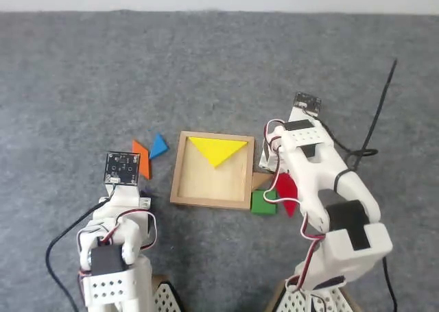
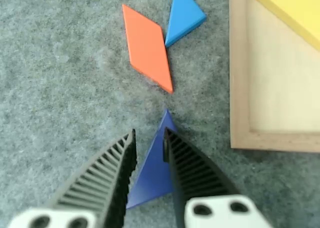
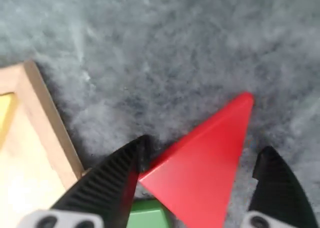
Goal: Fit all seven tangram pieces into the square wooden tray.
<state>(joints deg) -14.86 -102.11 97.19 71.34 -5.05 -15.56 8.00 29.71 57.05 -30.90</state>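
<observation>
The pale square wooden tray holds a large yellow triangle along its 12 o'clock edge. At its 4 o'clock my right gripper gapes wide around the red triangle. At 8 o'clock my left gripper, jaws narrow, hangs over the dark-blue triangle.

White arms, black motors, red and black cables, ribbed black pincer
</observation>
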